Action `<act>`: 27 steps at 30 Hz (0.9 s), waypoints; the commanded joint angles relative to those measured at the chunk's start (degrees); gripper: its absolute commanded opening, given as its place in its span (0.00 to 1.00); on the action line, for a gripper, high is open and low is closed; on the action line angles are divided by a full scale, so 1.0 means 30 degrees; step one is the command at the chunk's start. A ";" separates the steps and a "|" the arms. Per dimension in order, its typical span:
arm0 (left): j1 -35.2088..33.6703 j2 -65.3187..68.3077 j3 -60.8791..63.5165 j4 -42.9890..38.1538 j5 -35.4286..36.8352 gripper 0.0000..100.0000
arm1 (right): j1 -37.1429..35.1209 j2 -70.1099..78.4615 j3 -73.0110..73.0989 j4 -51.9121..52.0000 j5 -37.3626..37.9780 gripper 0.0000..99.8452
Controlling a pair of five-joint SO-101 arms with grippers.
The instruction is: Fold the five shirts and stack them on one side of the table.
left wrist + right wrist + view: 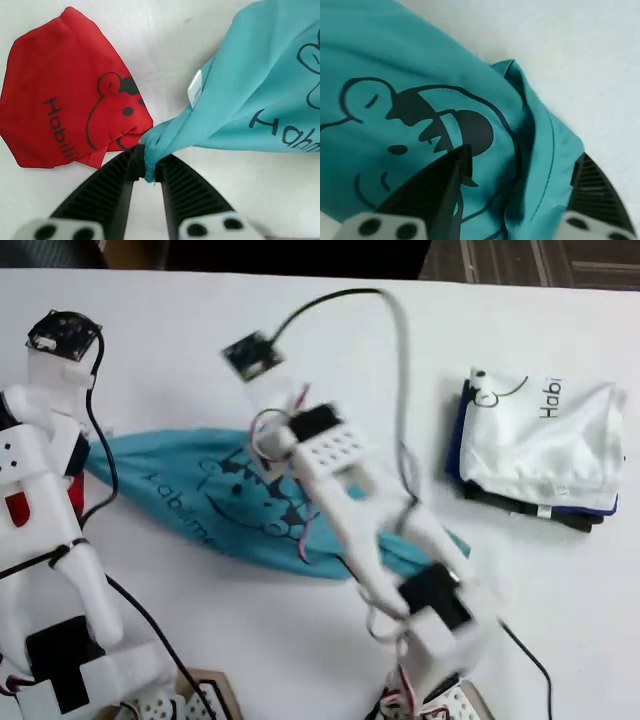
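Note:
A teal shirt [190, 495] with a black cartoon print lies stretched across the table's middle. My left gripper [148, 167] is shut on one bunched corner of the teal shirt [250, 85], close to a crumpled red shirt [65, 100]. In the high view the red shirt [76, 490] peeks out from behind the left arm. My right gripper [520, 157] is open, low over the printed part of the teal shirt [420, 75], with a ridge of fabric between its jaws. A stack of folded shirts [540, 440], white on top of blue and black, sits at the right.
The right arm [380, 530] crosses over the teal shirt from the near edge, its cable looping toward the table's far side. The left arm [45, 530] stands at the left edge. Bare white tabletop [300, 640] lies near the front and at the back.

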 commanded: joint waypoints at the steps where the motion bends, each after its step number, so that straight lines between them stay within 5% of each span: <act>1: -0.0205 -0.0117 -0.0044 -0.0117 0.0059 0.03 | 0.0220 0.3297 -0.2960 0.1040 -0.0117 0.32; 5: -0.0205 -0.0117 -0.0044 -0.0117 0.0059 0.03 | 0.1480 0.6286 -0.5773 0.2418 -0.0117 0.30; 9: -0.0117 -0.0117 -0.0044 -0.0117 0.0059 0.03 | 0.3033 0.7868 -0.8733 0.4293 -0.0117 0.02; 15: -0.0117 -0.0117 -0.0044 -0.0264 0.0088 0.03 | 0.4615 0.7634 -1.3626 0.7634 0.0205 0.02; 19: 0.0176 -0.0147 -0.0630 -0.0703 0.0147 0.03 | 0.4762 0.6403 -1.7963 0.9802 0.2520 0.02; 27: 0.1055 -0.0293 -0.5670 -0.0264 0.0234 0.03 | 0.5289 0.2418 -2.0982 1.1678 0.3663 0.02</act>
